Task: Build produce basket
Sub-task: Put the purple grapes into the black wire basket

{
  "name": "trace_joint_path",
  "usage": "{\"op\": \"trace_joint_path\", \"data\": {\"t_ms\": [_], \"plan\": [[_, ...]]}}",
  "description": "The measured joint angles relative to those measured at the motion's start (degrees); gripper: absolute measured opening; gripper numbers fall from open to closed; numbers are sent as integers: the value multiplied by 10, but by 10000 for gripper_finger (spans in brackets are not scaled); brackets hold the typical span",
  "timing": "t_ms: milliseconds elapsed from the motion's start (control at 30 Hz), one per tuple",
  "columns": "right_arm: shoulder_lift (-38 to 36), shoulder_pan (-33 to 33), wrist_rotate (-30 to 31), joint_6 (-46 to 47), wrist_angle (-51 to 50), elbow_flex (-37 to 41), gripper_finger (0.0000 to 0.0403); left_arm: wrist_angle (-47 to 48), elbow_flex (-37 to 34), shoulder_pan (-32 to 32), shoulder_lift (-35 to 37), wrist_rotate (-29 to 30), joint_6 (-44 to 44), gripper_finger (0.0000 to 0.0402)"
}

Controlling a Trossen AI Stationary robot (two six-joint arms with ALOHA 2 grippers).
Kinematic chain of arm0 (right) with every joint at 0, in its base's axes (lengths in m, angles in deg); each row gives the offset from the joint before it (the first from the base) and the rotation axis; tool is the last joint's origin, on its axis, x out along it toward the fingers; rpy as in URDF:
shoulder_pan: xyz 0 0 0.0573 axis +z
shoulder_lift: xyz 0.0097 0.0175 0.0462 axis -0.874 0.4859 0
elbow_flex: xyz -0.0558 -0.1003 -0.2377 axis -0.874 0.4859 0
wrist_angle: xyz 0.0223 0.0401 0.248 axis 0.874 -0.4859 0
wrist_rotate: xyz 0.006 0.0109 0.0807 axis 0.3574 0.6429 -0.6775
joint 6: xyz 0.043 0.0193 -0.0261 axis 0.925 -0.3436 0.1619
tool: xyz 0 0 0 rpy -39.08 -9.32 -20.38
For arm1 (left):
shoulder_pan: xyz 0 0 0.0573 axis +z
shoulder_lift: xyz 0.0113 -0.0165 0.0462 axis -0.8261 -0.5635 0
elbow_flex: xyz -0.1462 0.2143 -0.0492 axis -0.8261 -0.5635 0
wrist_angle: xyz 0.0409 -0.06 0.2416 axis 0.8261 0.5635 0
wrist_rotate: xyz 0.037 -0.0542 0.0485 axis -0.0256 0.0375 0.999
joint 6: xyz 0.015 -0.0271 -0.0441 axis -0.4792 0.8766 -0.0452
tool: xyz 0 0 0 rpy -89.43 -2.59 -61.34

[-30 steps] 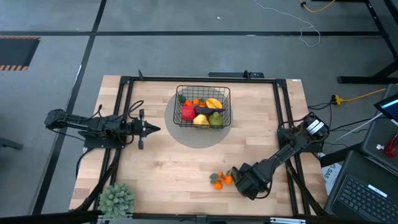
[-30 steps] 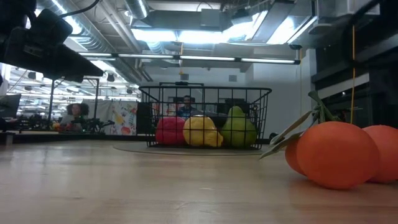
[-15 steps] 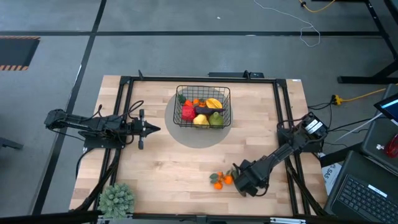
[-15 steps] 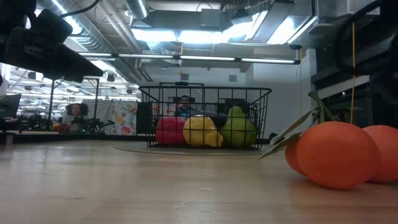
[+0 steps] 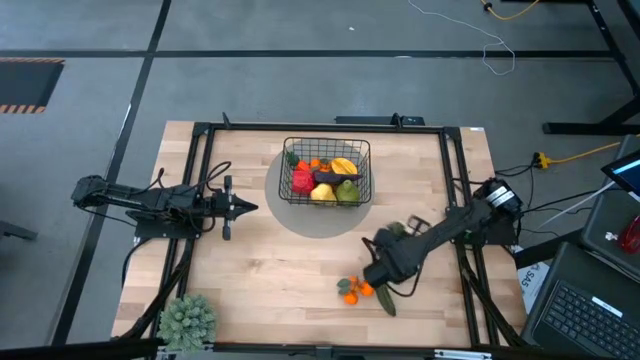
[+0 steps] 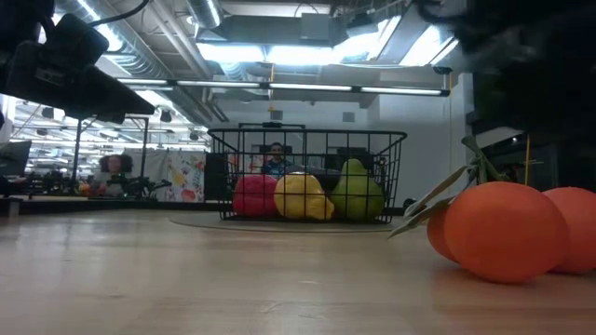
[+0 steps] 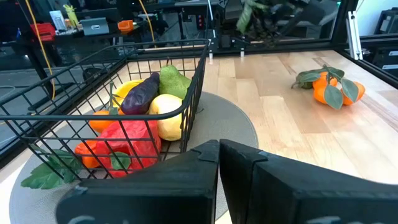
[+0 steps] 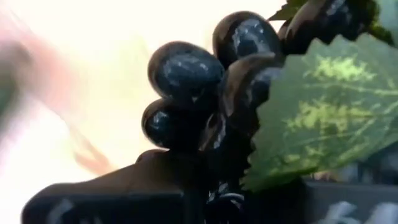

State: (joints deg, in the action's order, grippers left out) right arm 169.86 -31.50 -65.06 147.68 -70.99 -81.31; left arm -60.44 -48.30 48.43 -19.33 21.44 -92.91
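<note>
The black wire basket [image 5: 327,172] stands on a round grey mat and holds a red pepper, lemon, green pear-like fruit, eggplant and other produce; it also shows in the left wrist view [image 7: 186,68]. A bunch of oranges with leaves [image 5: 353,289] lies on the table near the near edge. My right gripper [image 5: 380,272] is above the table beside the oranges, shut on dark grapes [image 8: 205,81] with a green leaf [image 8: 317,106]. My left gripper [image 5: 250,207] is shut and empty, left of the basket. My right gripper holds the dark grapes by the bunch's lower middle [image 8: 214,165], between its two fingers [image 8: 112,199]. The exact place of contact is hidden by the grapes and the leaf. The bunch is lifted clear of the table, and a leaf [image 5: 386,302] hangs beside the gripper.
A bushy grey-green plant [image 5: 187,320] stands at the table's near left corner. A black frame [image 5: 200,150] runs along the table's edges. Bare wood lies between the basket and the oranges. People and room clutter show beyond the table in the low view.
My right gripper has risen from the table beside the oranges and moved toward the far edge and a little left, toward the basket, carrying the dark grapes clear of the table. The oranges have stayed in place.
</note>
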Motion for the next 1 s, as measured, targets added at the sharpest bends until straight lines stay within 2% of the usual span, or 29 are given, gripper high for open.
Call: {"op": "trace_joint_path", "data": {"t_ms": [167,500,600,767,1000], "plan": [[-3,-42,153,-73,12,-58,47,0,0,0,0,0,-1,4],[-3,-127,330,-194,37,-138,42,1,0,0,0,0,-3,4],[-3,-164,346,-263,81,-151,39,1,0,0,0,0,-3,4],[-3,-228,338,-402,195,-160,38,1,0,0,0,0,-3,4],[-3,-314,261,-525,286,-160,37,1,0,0,0,0,-3,4]]}}
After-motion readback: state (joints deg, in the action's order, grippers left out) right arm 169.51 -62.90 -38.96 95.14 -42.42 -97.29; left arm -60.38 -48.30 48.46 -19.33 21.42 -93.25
